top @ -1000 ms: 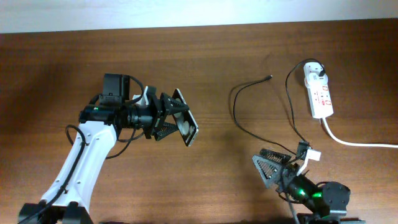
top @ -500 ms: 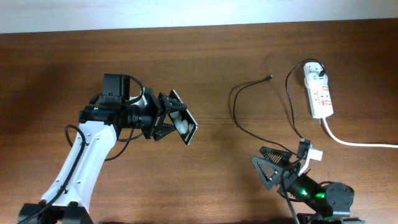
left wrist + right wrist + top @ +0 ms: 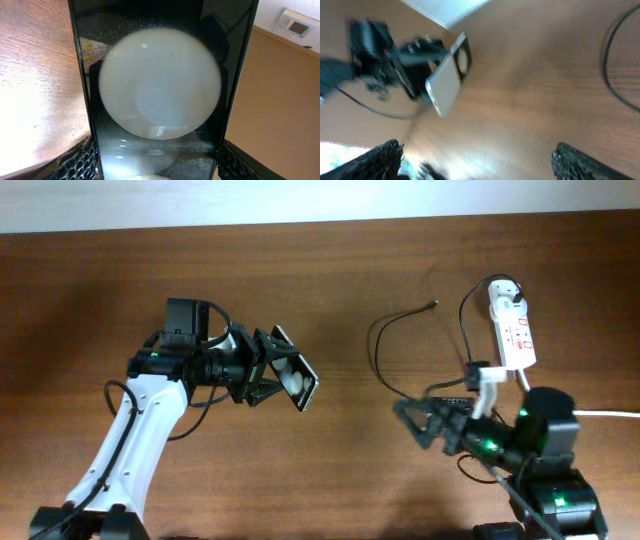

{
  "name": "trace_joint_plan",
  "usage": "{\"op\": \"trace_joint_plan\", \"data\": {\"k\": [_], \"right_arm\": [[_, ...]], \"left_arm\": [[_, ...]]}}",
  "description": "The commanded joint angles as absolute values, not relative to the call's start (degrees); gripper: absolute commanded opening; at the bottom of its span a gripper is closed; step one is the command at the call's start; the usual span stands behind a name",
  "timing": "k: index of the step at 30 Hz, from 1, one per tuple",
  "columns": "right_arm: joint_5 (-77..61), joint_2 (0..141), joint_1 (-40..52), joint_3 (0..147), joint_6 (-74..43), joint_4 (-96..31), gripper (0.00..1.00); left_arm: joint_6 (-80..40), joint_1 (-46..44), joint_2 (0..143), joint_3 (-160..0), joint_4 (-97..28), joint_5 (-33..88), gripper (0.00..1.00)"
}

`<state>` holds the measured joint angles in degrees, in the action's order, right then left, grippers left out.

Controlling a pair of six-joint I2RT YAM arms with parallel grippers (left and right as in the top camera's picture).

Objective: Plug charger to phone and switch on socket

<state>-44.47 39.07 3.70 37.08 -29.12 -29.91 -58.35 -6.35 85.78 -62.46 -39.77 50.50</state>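
Two arms over a wooden worktop (image 3: pixel 330 260), with a phone (image 3: pixel 300 381) held at left.
The left end effector (image 3: pixel 272 368) clamps the tilted phone, whose glossy face shows round white reflections. The right end effector (image 3: pixel 425 420), fingers spread, hangs beside a loop of the charger cable (image 3: pixel 378 345). The cable's plug sits in the white power strip (image 3: pixel 517 340), and its connector tip lies free.

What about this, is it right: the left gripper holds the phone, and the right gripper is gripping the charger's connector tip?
No. The left gripper does hold the phone, but the right gripper is open and empty; the overhead view shows the charger's connector tip lying free on the table.
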Motion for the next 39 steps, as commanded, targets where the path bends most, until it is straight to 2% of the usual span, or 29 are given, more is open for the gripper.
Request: {"op": "trace_joint_plan", "data": {"k": [1,6,11,12,13,15,22,27,30,37,39], "right_arm": [[-26.65,39.97,15.03,42.04,-24.03,-30.63,0.99],[-12.53,41.67,31.0,42.02,-28.64,-26.94,0.99],[-13.04,49.78,38.83,42.02,-29.15,-15.92,0.99],[-13.32,51.24,39.38,42.02,-29.71,-14.76,0.95],[-13.19,53.45,40.23,42.02,-30.5,-12.73,0.83],[-12.08,56.64,41.25,42.02,-30.5,-9.41,0.75],[-6.63,67.33,44.71,42.02,-31.07,2.94,0.74],[-2.26,73.14,45.47,42.02,-35.24,10.13,0.69],[-2.26,75.46,45.47,42.02,-35.24,14.06,0.63],[-2.33,79.15,45.5,42.04,-36.56,16.56,0.38],[-2.33,79.18,45.47,42.04,-36.56,16.75,0.36]], "left_arm": [[-61.1,-6.24,85.54,-62.67,-39.48,51.88,0.64],[-63.83,-6.24,85.54,-62.67,-39.46,52.27,0.64],[-63.86,-6.24,85.54,-62.67,-39.46,52.58,0.64],[-63.83,-6.24,85.54,-62.67,-39.46,52.75,0.64],[-63.83,-6.24,85.54,-62.67,-39.46,52.73,0.65],[-63.83,-6.24,85.54,-62.67,-39.46,52.73,0.64],[-63.83,-6.24,85.54,-62.67,-39.46,52.71,0.64],[-63.81,-6.24,85.54,-62.67,-39.46,52.69,0.65],[-63.81,-6.24,85.54,-62.67,-39.46,52.71,0.65],[-63.81,-6.24,85.54,-62.67,-39.46,52.71,0.65],[-63.79,-6.24,85.54,-62.67,-39.46,52.71,0.65]]}}
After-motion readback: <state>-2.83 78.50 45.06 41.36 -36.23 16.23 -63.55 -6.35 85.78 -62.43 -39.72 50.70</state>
